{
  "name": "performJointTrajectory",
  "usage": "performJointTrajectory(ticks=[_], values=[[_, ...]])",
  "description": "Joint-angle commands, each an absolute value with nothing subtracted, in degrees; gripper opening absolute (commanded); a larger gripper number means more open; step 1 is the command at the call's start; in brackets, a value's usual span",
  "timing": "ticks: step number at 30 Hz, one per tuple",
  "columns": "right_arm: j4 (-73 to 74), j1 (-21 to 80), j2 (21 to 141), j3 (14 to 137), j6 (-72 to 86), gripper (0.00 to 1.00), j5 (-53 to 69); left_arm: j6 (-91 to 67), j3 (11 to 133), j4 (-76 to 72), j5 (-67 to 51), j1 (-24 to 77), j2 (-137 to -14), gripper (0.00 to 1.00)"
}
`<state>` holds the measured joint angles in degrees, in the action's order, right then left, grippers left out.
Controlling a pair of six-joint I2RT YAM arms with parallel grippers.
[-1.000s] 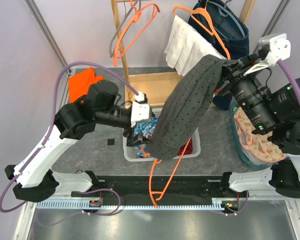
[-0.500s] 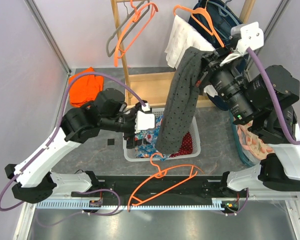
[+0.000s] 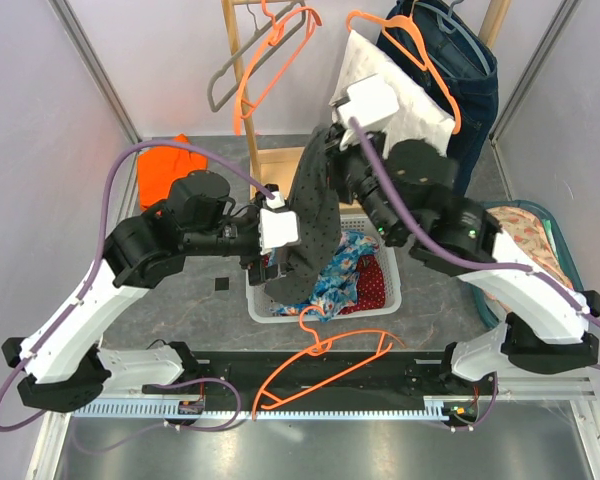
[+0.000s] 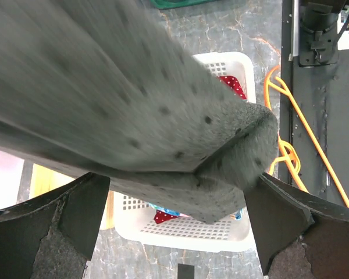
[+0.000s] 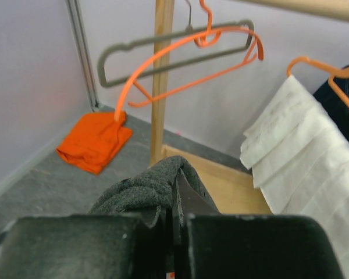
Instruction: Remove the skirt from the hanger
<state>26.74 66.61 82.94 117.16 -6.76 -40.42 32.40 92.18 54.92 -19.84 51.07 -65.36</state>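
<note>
Left wrist: blurred skirt (image 4: 134, 104), possibly touching left tool (image 4: 175, 195).

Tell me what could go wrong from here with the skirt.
1. The right gripper pinches only a small fold of the skirt, so it may slip out.
2. The skirt's lower end hangs between the fingers of the open left gripper; a sideways move might drag it.
3. The orange hanger lies in front of the basket, and the hem might catch its hook.
</note>
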Motion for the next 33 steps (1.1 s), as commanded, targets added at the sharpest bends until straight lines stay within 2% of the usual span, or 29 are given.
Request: performJointTrajectory(ticks=[1, 9, 15, 21, 33], values=[[21.89, 66.01, 79.02, 109.71, -4.84, 0.00, -45.35, 29.89, 90.89, 51.86, -19.25, 50.80, -63.98, 1.00], [25.40, 60.91, 76.38, 97.94, 3.33, 0.00, -47.81, 29.96, 76.47, 45.44, -10.90, 50.89, -64.51, 1.00], [31.80, 56.69, 74.88, 84.33, 13.43, 0.00, -43.33, 31.37, 74.45, 49.82, -15.02, 50.89, -62.23, 1.00], [31.21, 53.53, 75.84, 71.13, 19.42, 0.00, -39.38, 31.30, 72.60, 54.66, -21.60, 51.06, -61.35, 1.00], [27.43, 48.78, 76.55, 62.16, 21.70, 0.00, -37.36, 16.53, 63.46, 51.95, -35.58, 51.33, -65.56, 1.00]])
